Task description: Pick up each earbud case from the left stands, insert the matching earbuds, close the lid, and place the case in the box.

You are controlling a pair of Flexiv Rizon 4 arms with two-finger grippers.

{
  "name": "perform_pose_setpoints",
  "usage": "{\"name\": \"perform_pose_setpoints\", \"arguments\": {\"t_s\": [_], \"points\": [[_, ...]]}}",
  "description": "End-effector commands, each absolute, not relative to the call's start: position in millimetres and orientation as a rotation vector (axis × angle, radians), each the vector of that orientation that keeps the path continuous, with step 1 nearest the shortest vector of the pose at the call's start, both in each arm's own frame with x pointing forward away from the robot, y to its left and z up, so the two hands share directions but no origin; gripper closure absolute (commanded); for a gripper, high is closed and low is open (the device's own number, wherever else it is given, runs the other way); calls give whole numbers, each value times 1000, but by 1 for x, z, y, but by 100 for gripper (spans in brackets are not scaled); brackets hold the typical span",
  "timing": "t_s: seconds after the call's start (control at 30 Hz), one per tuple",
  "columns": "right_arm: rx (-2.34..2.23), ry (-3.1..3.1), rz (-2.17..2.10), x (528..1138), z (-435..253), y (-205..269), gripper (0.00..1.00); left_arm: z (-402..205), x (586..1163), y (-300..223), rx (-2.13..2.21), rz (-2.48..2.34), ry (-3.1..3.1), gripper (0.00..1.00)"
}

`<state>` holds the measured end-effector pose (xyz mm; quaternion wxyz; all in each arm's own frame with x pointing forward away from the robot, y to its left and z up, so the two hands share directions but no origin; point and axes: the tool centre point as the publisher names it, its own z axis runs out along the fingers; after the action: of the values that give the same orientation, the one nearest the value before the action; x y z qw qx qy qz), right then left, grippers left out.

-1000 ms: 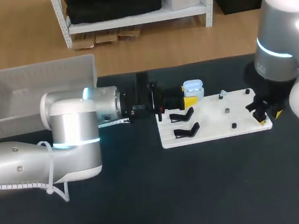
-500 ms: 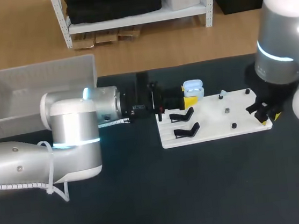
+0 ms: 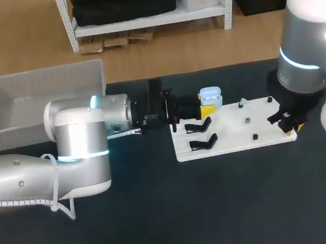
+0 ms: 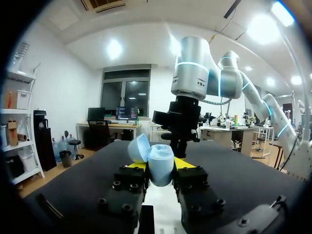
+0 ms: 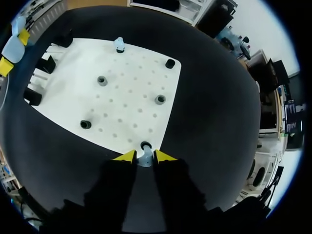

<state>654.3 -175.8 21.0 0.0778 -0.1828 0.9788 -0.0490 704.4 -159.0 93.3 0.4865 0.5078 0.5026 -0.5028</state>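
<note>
Bright, even light is falling from overhead onto the dark tabletop (image 3: 162, 216), which is giving back almost no glare. The white board (image 5: 122, 97) ahead of the right tool (image 5: 145, 157) is glowing, its pegs casting only faint shadows. Ceiling lamps are flaring above the left tool (image 4: 161, 165), evenly lighting its earbud case (image 4: 161, 163).

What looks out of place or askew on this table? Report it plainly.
Nothing stands out. The left gripper holds the open earbud case upright, its lid tipped back. One earbud stands on its peg at the right gripper, and a second earbud stands across the white board, which lies flat. Nothing is spilled.
</note>
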Motion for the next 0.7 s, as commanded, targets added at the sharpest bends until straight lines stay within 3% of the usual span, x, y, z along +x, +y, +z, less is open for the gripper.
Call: {"name": "perform_pose_setpoints", "arguments": {"t_s": [0.03, 0.17, 0.7], "points": [[-538, 2920, -155, 652, 19, -177, 85, 92, 704, -159, 1231, -1221, 1217, 100], [-536, 2920, -162, 652, 20, -177, 100, 92, 704, -159, 1231, -1221, 1217, 100], [-486, 2917, -218, 644, 90, -171, 100, 92, 704, -159, 1231, -1221, 1217, 100]]}}
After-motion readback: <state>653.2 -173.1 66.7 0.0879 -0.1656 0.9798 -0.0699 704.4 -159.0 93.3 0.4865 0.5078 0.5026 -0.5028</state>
